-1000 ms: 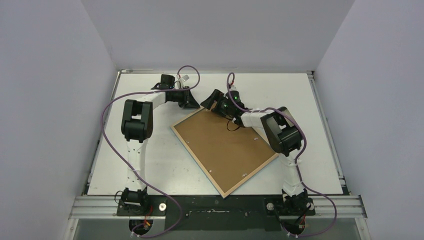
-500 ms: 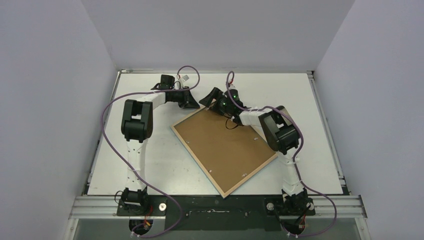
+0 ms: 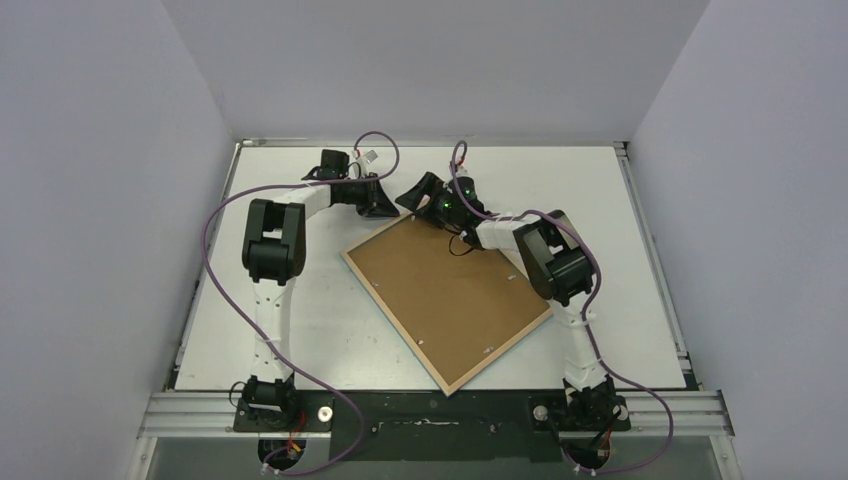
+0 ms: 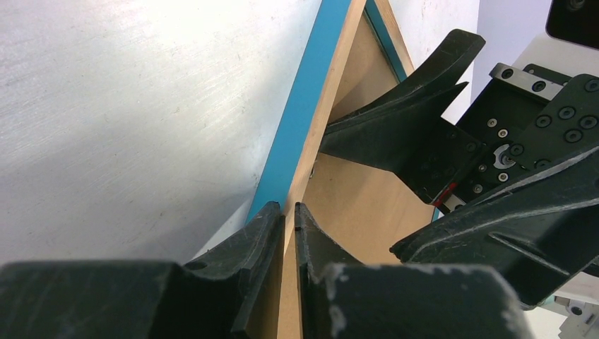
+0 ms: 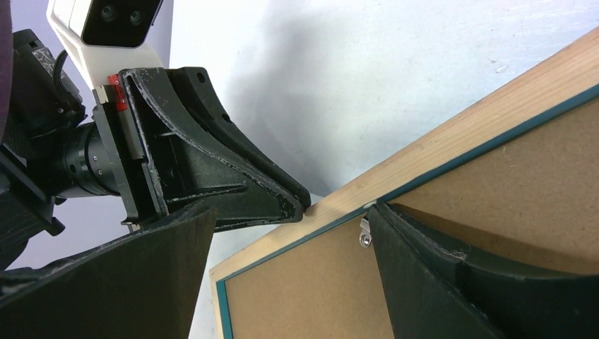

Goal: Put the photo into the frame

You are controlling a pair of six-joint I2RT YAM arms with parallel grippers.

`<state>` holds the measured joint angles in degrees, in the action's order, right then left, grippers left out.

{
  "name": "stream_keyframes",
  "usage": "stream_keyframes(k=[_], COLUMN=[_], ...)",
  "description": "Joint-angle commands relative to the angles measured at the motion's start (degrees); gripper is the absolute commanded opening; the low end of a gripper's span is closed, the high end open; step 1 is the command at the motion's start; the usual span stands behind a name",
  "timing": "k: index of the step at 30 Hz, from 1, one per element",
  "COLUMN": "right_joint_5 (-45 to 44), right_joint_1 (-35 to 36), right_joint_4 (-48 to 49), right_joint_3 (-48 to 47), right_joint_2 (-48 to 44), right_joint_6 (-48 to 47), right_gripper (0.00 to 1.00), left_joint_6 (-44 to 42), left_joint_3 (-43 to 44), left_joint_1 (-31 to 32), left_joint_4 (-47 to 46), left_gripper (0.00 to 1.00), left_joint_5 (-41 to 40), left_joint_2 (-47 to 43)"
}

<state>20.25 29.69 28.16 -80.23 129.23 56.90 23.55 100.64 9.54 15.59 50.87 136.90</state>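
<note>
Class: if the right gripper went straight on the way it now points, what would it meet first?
Probably the wooden rim of the frame, just ahead of the open right gripper, where the left gripper pinches it; depth is unclear.

The frame [image 5: 452, 141] had a pale matt wooden back and smooth blue edge; the board [image 5: 494, 183] inside it was matt brown. Beside it, the bench [image 4: 127, 106] looked faintly scratched; the left claw [image 4: 289, 210], scuffed black plastic.
</note>
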Motion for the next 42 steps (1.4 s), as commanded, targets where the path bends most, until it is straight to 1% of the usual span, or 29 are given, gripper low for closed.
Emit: stream_keyframes(k=[1,13,19,23,29,33,42], right_joint_5=[3.5,9.0,7.1,7.0,7.0,6.2,8.3], right_joint_1=[0.6,0.9,-0.3,-1.6,-1.5,-1.3,0.9], right_joint_4=[2.7,3.4,2.2,-0.4,-4.2,-4.4,-6.5], right_joint_3=[-2.5,-4.3,-0.8,-0.8,-2.0,-1.5,-4.9], right_joint_2=[2.6,3.1,-0.5,-1.7,-1.3,-1.6,0.7], right_joint_6=[0.7,-2.0,-5.3,-7.9,-9.7,-10.5,-10.9], right_gripper=[0.81,0.8,0.84,0.85,0.85,0.85,0.84], left_joint_6=[0.0,0.4,-1.1,-2.2,-2.4,-2.6,-3.0], left_joint_3=[-0.6,-0.6,-1.2,-1.3,-1.4,-1.5,-1.6], left_joint_1=[0.1,0.2,0.2,0.1,0.1,0.2,0.4], left_joint_4=[-1.4,-1.8,-0.3,0.9,1.0,1.0,1.6], left_gripper=[0.1,0.1,0.09,0.09,0.09,0.09,0.09], left_joint_5=[1.1,1.2,1.2,0.9,0.7,1.0,1.2], left_joint_2=[0.4,0.5,0.0,0.0,-0.1,-0.1,0.0])
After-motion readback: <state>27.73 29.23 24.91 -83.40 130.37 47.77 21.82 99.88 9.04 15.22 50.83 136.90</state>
